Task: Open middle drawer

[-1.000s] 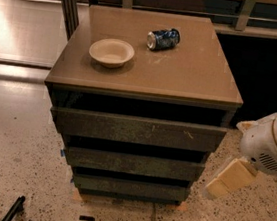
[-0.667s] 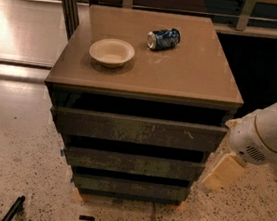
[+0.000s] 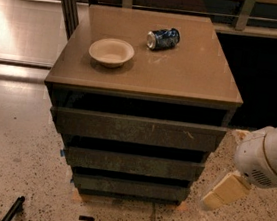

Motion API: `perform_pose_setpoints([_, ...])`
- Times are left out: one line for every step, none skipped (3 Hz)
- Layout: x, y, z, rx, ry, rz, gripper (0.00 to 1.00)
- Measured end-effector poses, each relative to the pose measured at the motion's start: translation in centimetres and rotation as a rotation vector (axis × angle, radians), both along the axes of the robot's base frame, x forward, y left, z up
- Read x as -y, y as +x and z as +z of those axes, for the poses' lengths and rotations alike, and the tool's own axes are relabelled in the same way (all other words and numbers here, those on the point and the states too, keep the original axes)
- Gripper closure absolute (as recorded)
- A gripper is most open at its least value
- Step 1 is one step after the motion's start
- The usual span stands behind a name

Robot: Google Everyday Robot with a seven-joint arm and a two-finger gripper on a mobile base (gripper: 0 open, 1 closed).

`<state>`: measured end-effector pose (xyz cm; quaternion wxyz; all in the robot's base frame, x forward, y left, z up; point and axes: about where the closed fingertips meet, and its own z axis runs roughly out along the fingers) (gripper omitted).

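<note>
A dark grey-brown cabinet has three handle-less drawer fronts stacked under a tan top (image 3: 182, 82). The middle drawer (image 3: 134, 163) is the second front, flat and scuffed, with a dark gap above it. No tray inside it shows. The top front (image 3: 136, 129) looks wider and has pale scratches. The bottom front (image 3: 130, 186) looks narrowest. My gripper (image 3: 223, 192), tan under a white arm housing (image 3: 269, 156), hangs to the right of the cabinet, level with the lower drawers. It does not touch them and holds nothing.
A pale bowl (image 3: 111, 52) and a blue can (image 3: 163, 38) lying on its side sit on the cabinet top. Speckled floor lies in front. A dark rod (image 3: 11, 209) lies on the floor at lower left. Metal frame legs (image 3: 66, 3) stand behind left.
My arm swung slightly left towards the cabinet's right side, then dropped lower and back right. The drawers, bowl and can have not moved.
</note>
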<state>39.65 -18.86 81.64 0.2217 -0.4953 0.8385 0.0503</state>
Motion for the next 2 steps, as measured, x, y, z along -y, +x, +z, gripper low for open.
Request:
perform_pose_setpoints([-0.1, -3.5, -5.6, -0.007, 0.119, -0.109, 0.0])
perform_pose_setpoints([-1.6, -5.5, -12.7, -0.033, 0.278, -0.194, 0.0])
